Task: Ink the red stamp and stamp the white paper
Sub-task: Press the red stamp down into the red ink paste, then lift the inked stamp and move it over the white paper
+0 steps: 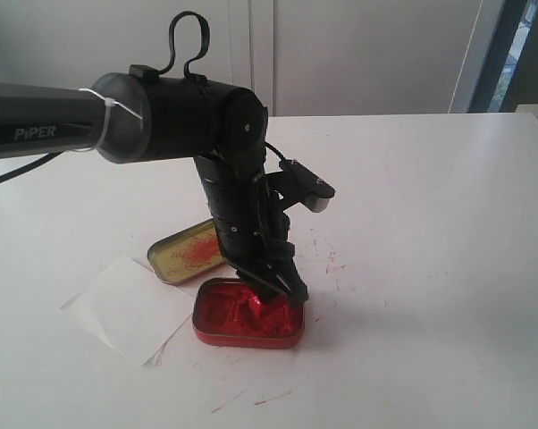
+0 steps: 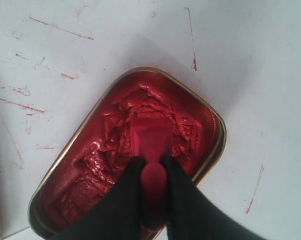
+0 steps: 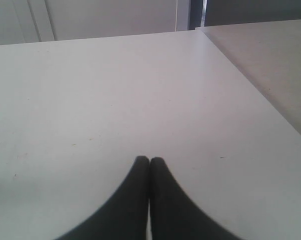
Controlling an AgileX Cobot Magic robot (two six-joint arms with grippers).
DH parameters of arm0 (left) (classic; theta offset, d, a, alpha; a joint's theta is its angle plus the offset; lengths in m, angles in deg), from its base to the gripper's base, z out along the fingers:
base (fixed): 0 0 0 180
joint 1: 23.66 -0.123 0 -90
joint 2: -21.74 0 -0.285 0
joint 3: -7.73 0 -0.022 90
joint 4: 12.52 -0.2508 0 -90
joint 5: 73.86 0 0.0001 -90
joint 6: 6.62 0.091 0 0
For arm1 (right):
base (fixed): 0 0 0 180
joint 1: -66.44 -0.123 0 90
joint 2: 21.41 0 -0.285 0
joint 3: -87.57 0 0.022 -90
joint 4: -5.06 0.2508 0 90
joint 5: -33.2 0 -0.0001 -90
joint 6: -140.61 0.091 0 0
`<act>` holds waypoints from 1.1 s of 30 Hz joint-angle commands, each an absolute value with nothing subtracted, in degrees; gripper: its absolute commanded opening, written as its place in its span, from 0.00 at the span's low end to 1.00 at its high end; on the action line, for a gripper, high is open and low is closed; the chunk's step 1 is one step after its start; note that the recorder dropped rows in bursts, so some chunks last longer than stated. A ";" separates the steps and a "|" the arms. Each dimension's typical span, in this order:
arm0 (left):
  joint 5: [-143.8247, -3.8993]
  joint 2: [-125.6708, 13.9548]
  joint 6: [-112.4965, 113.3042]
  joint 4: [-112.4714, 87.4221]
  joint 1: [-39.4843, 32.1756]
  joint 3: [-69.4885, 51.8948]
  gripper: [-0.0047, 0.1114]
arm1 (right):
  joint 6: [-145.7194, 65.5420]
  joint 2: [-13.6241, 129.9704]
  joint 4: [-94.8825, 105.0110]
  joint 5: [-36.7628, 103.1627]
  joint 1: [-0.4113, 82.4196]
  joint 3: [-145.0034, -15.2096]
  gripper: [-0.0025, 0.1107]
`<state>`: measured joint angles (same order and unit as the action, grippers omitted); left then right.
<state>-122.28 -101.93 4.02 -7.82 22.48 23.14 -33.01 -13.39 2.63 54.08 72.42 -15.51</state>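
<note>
My left gripper is shut on the knob of the red stamp, whose block base presses into the red ink of the red tin. In the exterior view the same gripper reaches down into the tin, and its fingers mostly hide the stamp. The white paper lies flat just left of the tin. Over bare white tabletop, my right gripper is shut with nothing between its fingers; it does not show in the exterior view.
The gold-coloured tin lid with red smears lies behind the tin, beside the arm. Red ink streaks mark the white table around the tin. A second table surface adjoins at the far right edge.
</note>
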 commanded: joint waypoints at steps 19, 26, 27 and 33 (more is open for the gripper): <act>-123.98 -101.33 3.50 -6.13 21.55 23.14 0.04 | -33.06 -13.62 2.51 53.24 72.19 -15.21 0.02; -125.12 -101.33 3.61 -3.62 18.15 23.14 0.04 | -33.06 -13.62 2.51 53.24 72.19 -15.21 0.02; -125.39 -101.33 3.61 -3.62 17.71 23.14 0.04 | -33.06 -13.62 2.51 53.24 72.19 -15.21 0.02; -127.71 -101.33 3.72 -3.05 15.26 23.14 0.04 | -33.06 -13.62 2.51 53.24 72.19 -15.21 0.02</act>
